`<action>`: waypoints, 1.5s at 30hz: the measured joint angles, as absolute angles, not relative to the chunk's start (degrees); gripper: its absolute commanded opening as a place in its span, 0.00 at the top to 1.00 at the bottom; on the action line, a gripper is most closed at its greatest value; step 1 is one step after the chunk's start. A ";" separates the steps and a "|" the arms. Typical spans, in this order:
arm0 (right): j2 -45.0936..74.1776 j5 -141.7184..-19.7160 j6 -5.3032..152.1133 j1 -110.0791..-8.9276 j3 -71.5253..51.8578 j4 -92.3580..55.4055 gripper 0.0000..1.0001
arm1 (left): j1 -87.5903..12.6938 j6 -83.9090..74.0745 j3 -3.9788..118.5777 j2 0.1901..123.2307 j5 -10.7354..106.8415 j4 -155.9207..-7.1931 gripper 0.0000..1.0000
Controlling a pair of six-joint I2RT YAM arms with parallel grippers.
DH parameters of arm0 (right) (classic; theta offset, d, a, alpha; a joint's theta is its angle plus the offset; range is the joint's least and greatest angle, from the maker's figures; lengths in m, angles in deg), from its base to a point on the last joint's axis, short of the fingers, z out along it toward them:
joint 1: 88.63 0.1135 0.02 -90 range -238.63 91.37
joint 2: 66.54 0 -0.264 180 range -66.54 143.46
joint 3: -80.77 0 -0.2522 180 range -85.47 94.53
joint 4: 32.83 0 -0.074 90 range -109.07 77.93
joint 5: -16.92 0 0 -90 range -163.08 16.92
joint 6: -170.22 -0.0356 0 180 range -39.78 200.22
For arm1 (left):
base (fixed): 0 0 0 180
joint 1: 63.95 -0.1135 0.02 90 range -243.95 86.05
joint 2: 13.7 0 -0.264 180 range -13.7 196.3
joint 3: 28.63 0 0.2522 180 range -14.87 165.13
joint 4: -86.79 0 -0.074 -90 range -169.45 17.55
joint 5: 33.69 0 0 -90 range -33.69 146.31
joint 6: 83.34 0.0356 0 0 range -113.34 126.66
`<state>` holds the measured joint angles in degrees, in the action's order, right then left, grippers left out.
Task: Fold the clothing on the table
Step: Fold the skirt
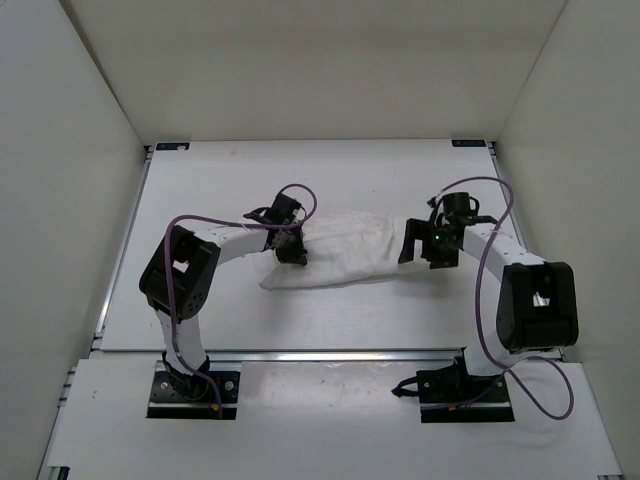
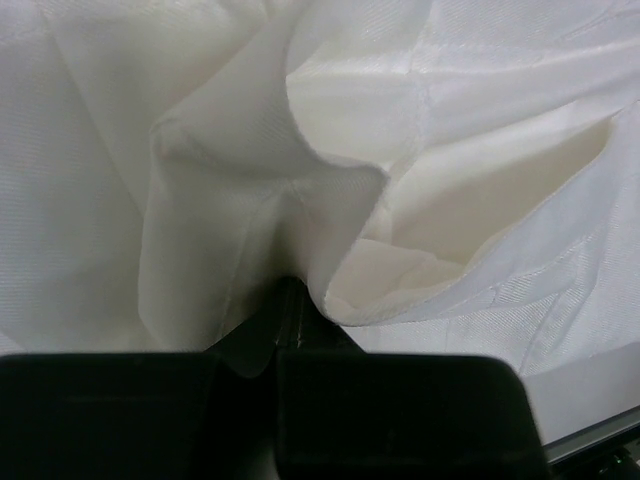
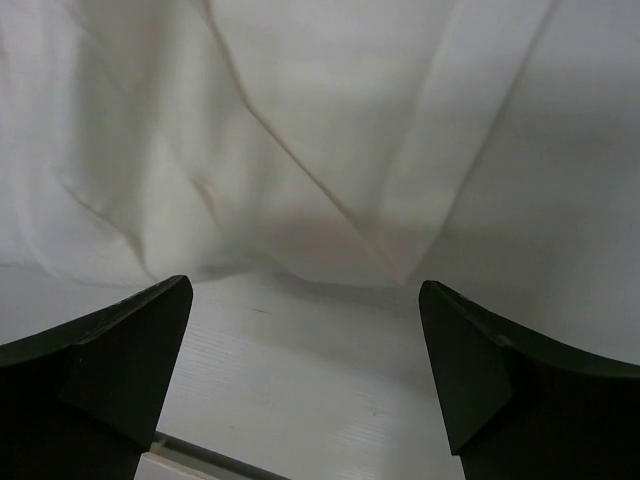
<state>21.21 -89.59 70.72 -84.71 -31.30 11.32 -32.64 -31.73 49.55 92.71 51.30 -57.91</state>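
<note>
The left fingers pinch shut on a bunched fold at the 9 o'clock end of the clothing. The right fingers gape wide, just short of its 3 o'clock edge. Bare surface opens toward 12 and 6 o'clock.

Tips of left fingers buried under clothing, its edges cropped

Clothing: white, rumpled strip on white table; one end pinched in left gripper, other just before right gripper.
</note>
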 measured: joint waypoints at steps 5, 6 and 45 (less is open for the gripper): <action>21.56 -88.87 71.36 -85.56 -34.79 11.10 0.02 | -32.66 -31.66 49.29 92.61 50.97 -58.31 1.00; 22.32 -88.63 71.51 -85.08 -34.29 10.97 0.02 | -32.70 -31.62 49.29 92.61 50.93 -58.33 1.00; 31.37 -96.98 71.47 -83.57 -6.27 8.46 1.00 | -34.76 -30.96 56.13 99.29 42.21 -59.18 1.00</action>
